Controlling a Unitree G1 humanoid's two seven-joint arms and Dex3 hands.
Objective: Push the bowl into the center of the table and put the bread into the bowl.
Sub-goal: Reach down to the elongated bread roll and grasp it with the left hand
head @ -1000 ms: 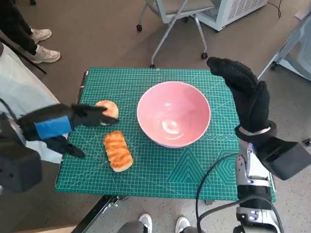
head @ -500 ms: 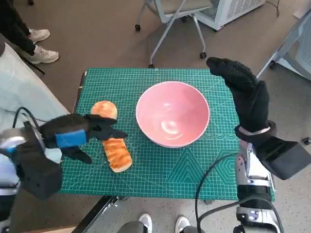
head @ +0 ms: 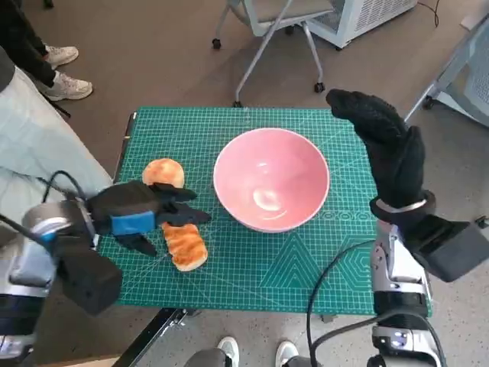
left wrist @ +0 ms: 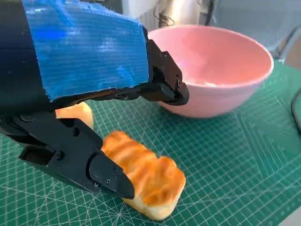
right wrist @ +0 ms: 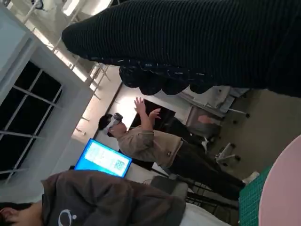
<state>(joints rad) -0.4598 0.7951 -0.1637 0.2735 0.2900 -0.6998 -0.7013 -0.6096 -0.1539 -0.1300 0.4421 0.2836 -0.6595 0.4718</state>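
The table [head: 252,271], topped with a green cutting mat [head: 306,252], carries a pink bowl [head: 271,180] beside the right robot hand [head: 386,149], a long bread [head: 186,246] under the left robot hand [head: 141,210], and a round bun [head: 162,171] just beyond it.

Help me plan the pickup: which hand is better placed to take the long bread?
Left. The left hand is open right over the long bread; the right hand is raised beyond the pink bowl.

The left hand [head: 145,212] moved right from the frame's left edge, off the round bun [head: 163,172], and hovered spread over the long bread [head: 186,245].
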